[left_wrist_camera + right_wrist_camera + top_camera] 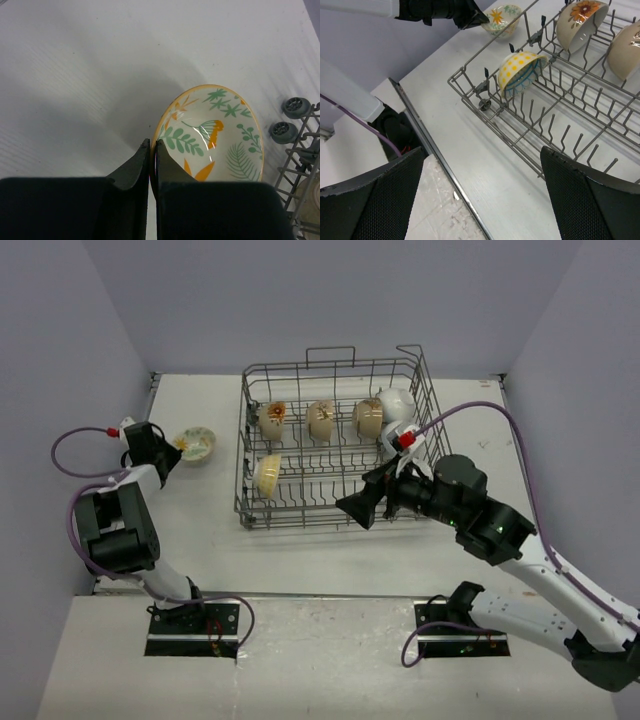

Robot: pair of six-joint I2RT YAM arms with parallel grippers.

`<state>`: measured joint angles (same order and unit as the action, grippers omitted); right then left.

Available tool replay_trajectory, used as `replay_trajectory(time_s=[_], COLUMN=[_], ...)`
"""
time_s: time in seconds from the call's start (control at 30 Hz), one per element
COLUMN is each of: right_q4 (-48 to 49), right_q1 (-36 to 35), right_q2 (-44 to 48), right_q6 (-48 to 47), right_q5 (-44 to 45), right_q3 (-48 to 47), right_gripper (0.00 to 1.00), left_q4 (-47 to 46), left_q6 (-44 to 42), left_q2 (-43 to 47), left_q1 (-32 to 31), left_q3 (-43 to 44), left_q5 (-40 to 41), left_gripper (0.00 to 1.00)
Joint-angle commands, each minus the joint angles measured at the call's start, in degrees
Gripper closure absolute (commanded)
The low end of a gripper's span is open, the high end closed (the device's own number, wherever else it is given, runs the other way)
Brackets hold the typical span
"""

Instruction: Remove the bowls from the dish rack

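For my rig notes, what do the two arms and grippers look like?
The left arm and right arm have white links, black joints, black base plates, purple cables with red connectors. The left gripper and right gripper have black wedge-shaped fingers.

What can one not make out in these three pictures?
- Left wrist view: the left gripper hides the near rim of the leaf-patterned bowl; whether it touches the table is unclear.
- Top view: the right arm covers part of the white bowl.
- Right wrist view: the picture's edges cut off the dish rack and the rightmost bowl.
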<state>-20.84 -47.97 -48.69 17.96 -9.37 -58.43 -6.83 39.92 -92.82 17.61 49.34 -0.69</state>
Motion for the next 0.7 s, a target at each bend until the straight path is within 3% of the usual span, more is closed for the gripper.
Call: replay_trajectory(time_s=[0.0,0.13,0.27,0.3,0.33,0.37,0.47,0.53,0.67], right_q4=[4.7,6.8,9.1,9.9,10.1,10.3,10.7,11.8,14.6], right_q1=[0.7,2.5,5.2,5.4,5.8,6.7,9.3,9.9,10.3], right_q2=[-1.4,-3.6,-6.1,-7.5,-8.6,-9.7,-16.0,-20.4,-27.1], right_q6=[1.1,1.7,4.0,5.0,5.4,6.0,10.3,14.5,23.4], right_q5=[-2.5,-4.8,-9.8,-10.2,-11.2,-11.7,-15.4,-16.0,-13.5], right_q3=[-0.4,-0.8,-2.0,-2.4,-2.9,-4.2,-7.5,-8.6,-11.6], right_gripper=[0.01,0.01,0.01,0.01,0.01,0.01,0.01,0.01,0.01], left_q4=[-5.6,-4.5,-3.0,-2.4,-2.1,-1.6,0.8,5.8,27.4], left_q6=[-1.4,-1.9,-2.3,-2.2,-2.1,-2.0,-1.8,-1.7,4.4], left_q2=[-1.4,-2.9,-4.2,-4.3,-3.8,-3.3,0.5,3.7,10.4], left_q1=[0.1,0.1,0.1,0.2,0.2,0.1,-0.4,-2.2,-2.8], left_q3=[1.8,2.6,3.1,3.3,3.3,2.8,3.2,5.5,13.2], left_q5=[0.3,0.4,0.4,0.4,2.4,3.0,5.9,12.5,22.7], left_gripper=[0.96,0.95,0.8,0.54,0.41,0.22,0.0,0.0,0.0])
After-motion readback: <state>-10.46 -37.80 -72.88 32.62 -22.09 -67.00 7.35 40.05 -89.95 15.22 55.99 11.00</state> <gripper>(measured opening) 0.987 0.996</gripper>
